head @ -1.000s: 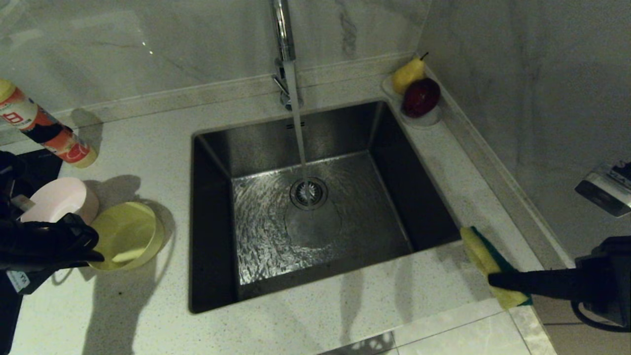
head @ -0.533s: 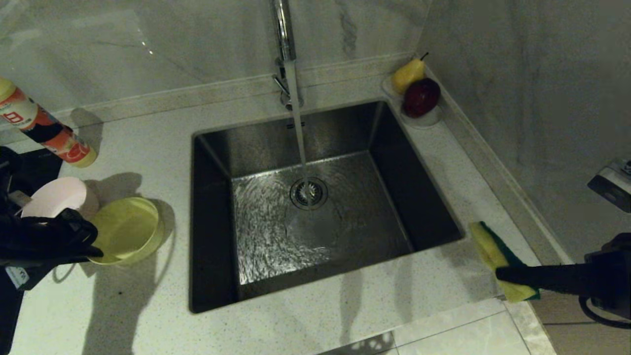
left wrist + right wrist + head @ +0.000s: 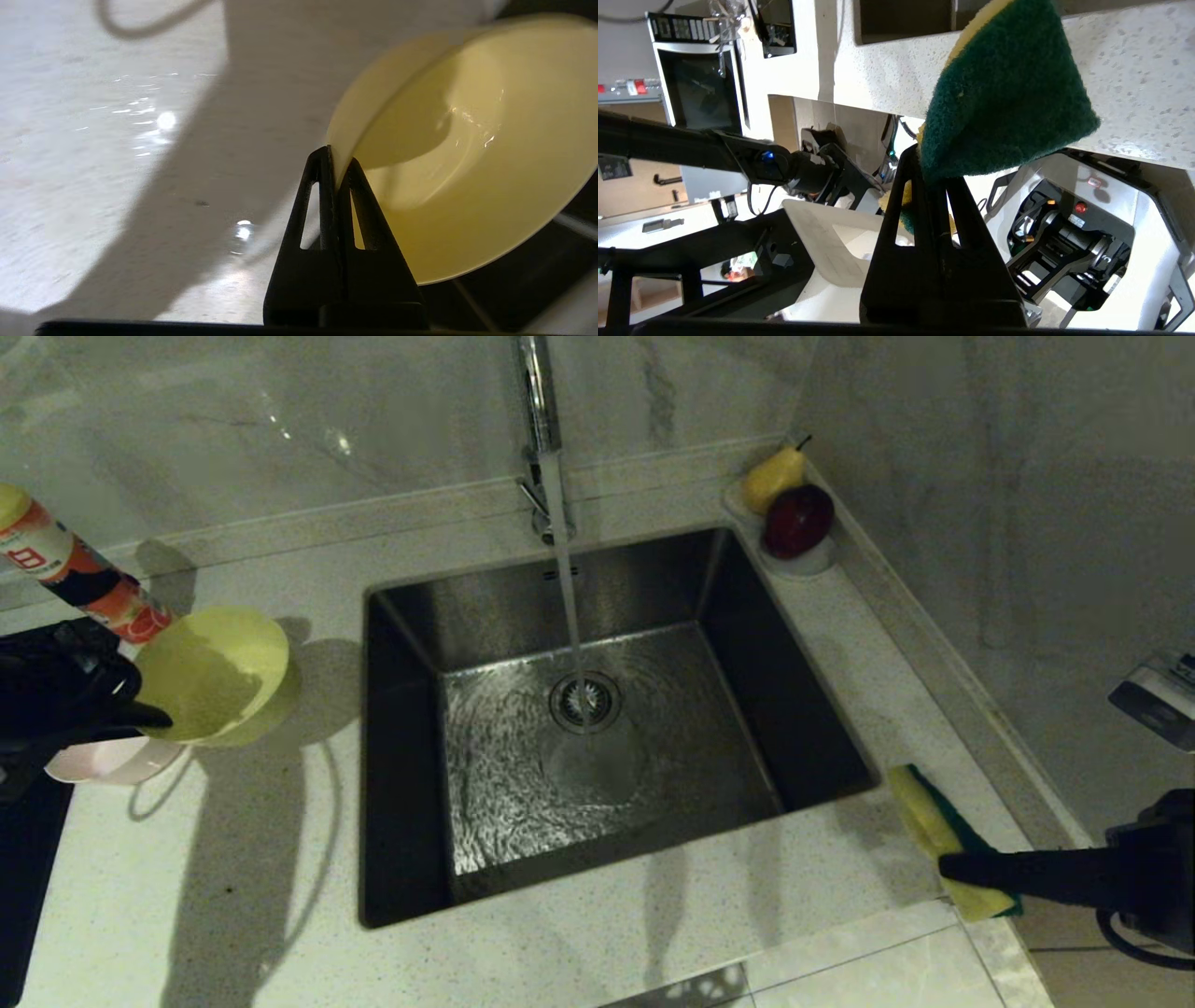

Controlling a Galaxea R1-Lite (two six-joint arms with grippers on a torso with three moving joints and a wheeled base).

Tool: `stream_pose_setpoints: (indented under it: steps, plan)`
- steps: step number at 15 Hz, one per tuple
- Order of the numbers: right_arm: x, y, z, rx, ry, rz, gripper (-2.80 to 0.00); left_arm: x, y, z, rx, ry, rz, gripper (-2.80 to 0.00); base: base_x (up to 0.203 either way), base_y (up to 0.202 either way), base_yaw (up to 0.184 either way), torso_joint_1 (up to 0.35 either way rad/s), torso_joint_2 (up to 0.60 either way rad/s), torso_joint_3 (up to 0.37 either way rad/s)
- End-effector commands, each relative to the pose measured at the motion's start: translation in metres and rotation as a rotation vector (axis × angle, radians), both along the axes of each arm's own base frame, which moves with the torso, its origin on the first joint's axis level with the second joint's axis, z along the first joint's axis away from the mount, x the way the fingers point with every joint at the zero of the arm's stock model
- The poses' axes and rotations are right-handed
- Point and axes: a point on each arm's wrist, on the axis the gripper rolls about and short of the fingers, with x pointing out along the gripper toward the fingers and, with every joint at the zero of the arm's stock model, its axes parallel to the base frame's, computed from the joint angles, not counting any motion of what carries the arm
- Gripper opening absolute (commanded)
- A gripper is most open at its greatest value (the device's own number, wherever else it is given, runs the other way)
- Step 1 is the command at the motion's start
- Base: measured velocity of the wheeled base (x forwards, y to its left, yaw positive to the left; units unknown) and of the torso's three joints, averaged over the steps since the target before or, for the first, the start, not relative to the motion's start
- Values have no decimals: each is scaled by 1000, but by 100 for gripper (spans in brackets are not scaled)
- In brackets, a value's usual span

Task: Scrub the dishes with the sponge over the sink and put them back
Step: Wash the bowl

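The table (image 3: pixel 653 905), a speckled pale surface, is carrying a square stainless steel sink (image 3: pixel 597 728) with its chrome tap (image 3: pixel 537 401) running water onto the drain strainer (image 3: pixel 584 702). The left gripper (image 3: pixel 154 717) is holding the yellow bowl (image 3: pixel 213 674) tilted in the air left of the sink, fingers (image 3: pixel 332 196) closed on its rim; the left wrist view is showing the rim pinched between them and the glossy inside, which the head view is also showing. The pale pink bowl (image 3: pixel 112 761) is sitting on the table just below, partly covered by the arm. The right gripper (image 3: pixel 945 868) is hovering at the table's right front corner, fingers closed on the sponge (image 3: pixel 934 821); the right wrist view is showing its dark green scouring face (image 3: pixel 1004 88), the head view mostly yellow foam. A bottle (image 3: pixel 75 581) is standing far left. A white saucer (image 3: pixel 812 563) is holding a pear (image 3: pixel 771 476) and a red apple (image 3: pixel 796 520) at the back right.
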Motion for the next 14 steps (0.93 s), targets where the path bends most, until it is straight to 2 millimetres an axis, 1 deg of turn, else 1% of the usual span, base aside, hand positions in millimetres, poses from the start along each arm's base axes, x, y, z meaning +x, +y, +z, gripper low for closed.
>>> stream_pose_setpoints:
  steps: [1, 3, 5, 6, 9, 11, 13, 14]
  plan:
    - [2, 2, -2, 3, 12, 17, -280, 9, -22, 11, 7, -40, -97, -280, 0, 0, 0, 0, 0, 0]
    - [2, 4, -1, 8, -6, 33, -280, 23, -47, 16, 24, -49, -176, -280, 0, 0, 0, 0, 0, 0]
    - [1, 7, 0, 18, -33, 53, -280, 42, -79, 11, 54, -26, -216, -280, 0, 0, 0, 0, 0, 0]
    - [1, 7, 0, 18, -36, 53, -280, 48, -95, 8, 56, -12, -227, -280, 0, 0, 0, 0, 0, 0]
    - [-3, 6, -3, 17, -33, 53, -280, 59, -140, -5, 32, 23, -295, -280, 0, 0, 0, 0, 0, 0]
    - [-6, 5, -4, 17, -34, 53, -280, 64, -166, -10, 42, 14, -323, -280, 0, 0, 0, 0, 0, 0]
    - [-11, 3, -6, 18, -34, 53, -280, 67, -185, -17, 60, 1, -350, -280, 0, 0, 0, 0, 0, 0]
    - [-13, 2, -7, 18, -36, 53, -280, 70, -192, -20, 63, 3, -361, -280, 0, 0, 0, 0, 0, 0]
